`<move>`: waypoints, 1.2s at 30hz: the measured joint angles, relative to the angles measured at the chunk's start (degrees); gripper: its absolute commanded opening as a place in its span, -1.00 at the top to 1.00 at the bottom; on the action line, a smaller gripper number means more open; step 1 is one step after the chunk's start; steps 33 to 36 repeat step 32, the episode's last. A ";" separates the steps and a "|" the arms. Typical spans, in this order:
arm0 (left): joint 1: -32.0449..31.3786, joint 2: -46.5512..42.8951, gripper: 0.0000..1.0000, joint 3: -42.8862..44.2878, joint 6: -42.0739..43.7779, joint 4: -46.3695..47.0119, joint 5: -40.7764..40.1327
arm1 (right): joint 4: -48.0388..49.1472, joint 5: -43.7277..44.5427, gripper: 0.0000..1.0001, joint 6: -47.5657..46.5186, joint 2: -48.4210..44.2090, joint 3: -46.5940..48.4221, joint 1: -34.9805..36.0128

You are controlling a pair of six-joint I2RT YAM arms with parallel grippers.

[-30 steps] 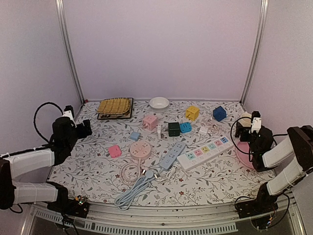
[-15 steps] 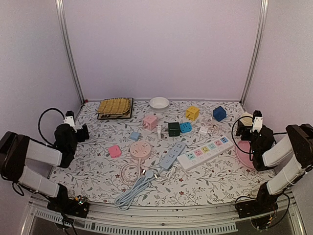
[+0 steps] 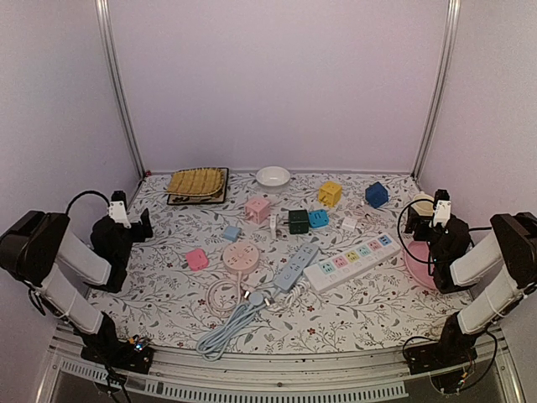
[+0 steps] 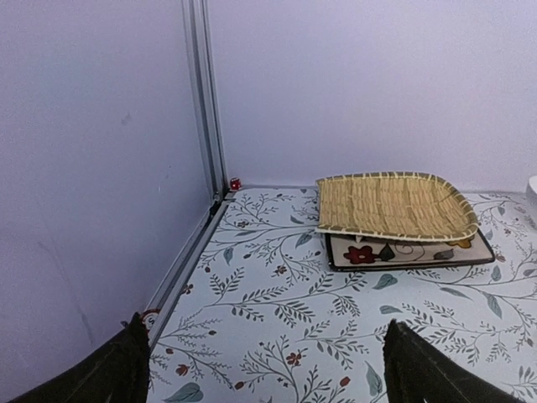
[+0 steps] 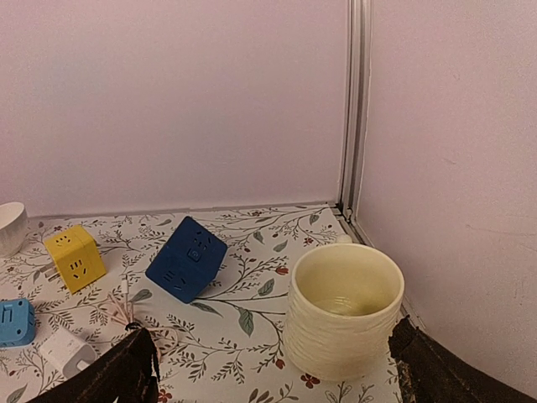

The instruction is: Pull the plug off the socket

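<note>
A blue power strip (image 3: 295, 266), a white strip with coloured sockets (image 3: 352, 261) and a round pink socket (image 3: 242, 257) lie mid-table, their cables coiled in front. A white plug (image 3: 273, 222) sits against a pink cube socket (image 3: 258, 208); I cannot tell whether it is plugged in. My left gripper (image 3: 141, 223) is open and empty at the far left, over bare cloth (image 4: 268, 378). My right gripper (image 3: 411, 220) is open and empty at the far right, a cream cup (image 5: 344, 311) standing beyond its fingers.
A woven tray (image 3: 198, 183) on a patterned plate and a white bowl (image 3: 273, 176) stand at the back. Yellow (image 3: 330, 193), dark blue (image 3: 377, 194), green (image 3: 299, 221) and light blue (image 3: 319, 219) cube sockets lie around. A pink plate (image 3: 417, 260) lies under the right arm.
My left arm has folded back toward the left wall, its elbow rising, with the gripper staying near the table's left edge. The right arm has hardly moved.
</note>
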 measured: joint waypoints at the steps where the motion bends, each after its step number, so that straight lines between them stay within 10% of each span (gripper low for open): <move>1: 0.02 0.24 -0.94 0.15 0.04 0.31 0.52 | 0.02 0.00 -0.98 0.00 0.00 0.00 0.00; 36: 0.02 0.44 -0.94 0.61 0.02 2.16 2.27 | 0.02 0.00 -0.98 0.02 0.02 0.02 0.00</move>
